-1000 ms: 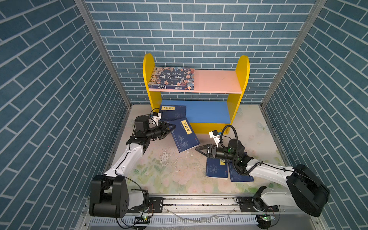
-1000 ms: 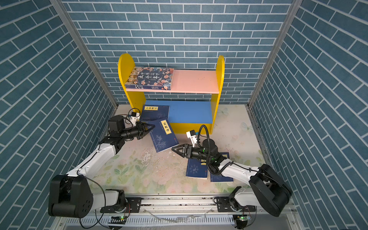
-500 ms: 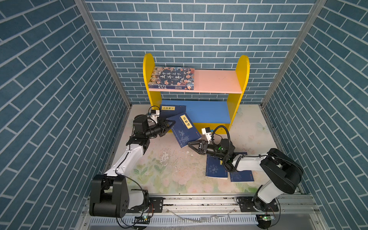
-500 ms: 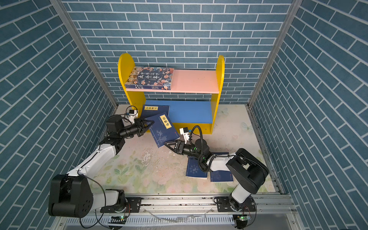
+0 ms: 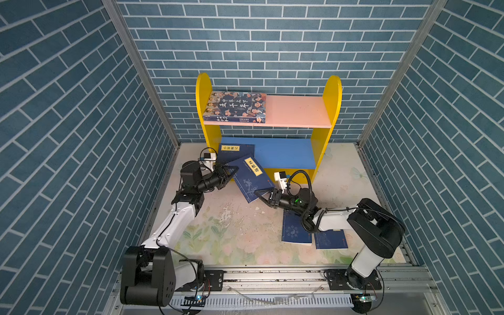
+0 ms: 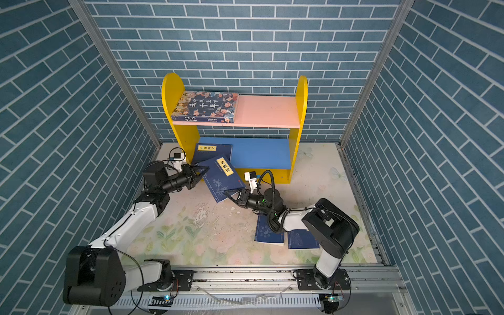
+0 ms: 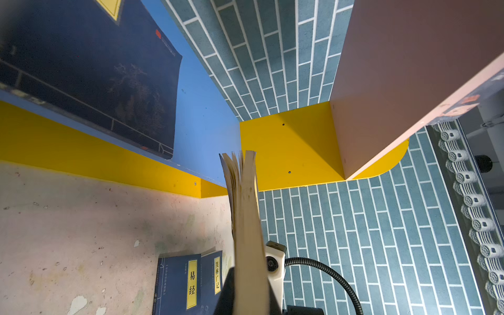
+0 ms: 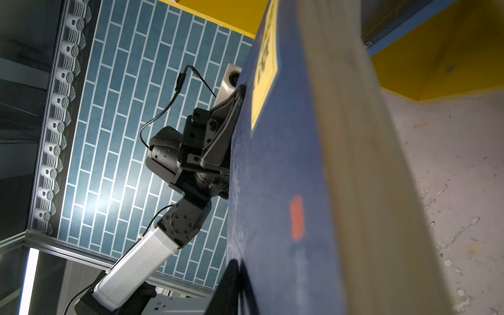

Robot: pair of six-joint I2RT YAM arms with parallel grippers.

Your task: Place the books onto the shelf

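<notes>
A navy book with a yellow label [image 5: 251,177] [image 6: 222,178] hangs tilted in front of the shelf [image 5: 331,109] [image 6: 301,103]. My left gripper [image 5: 234,171] [image 7: 249,289] is shut on its left edge, and the pages [image 7: 245,218] fan out past the jaws. My right gripper [image 5: 263,195] [image 6: 231,194] is closing on its near right corner, one finger [image 8: 231,286] against the cover. The cartoon-faces book [image 5: 236,107] lies on the pink board. Another navy book [image 5: 236,150] lies on the blue board. Two navy books [image 5: 296,231] [image 7: 188,283] lie on the floor under the right arm.
Brick-patterned walls [image 5: 81,163] close in on both sides and behind the shelf. A metal rail [image 5: 272,275] with the arm bases runs along the front. The floral mat [image 5: 231,218] has worn white patches.
My right gripper has reached left to the hanging book and is closing on its near corner. My left gripper has kept its grip and carried the book slightly toward the shelf.
</notes>
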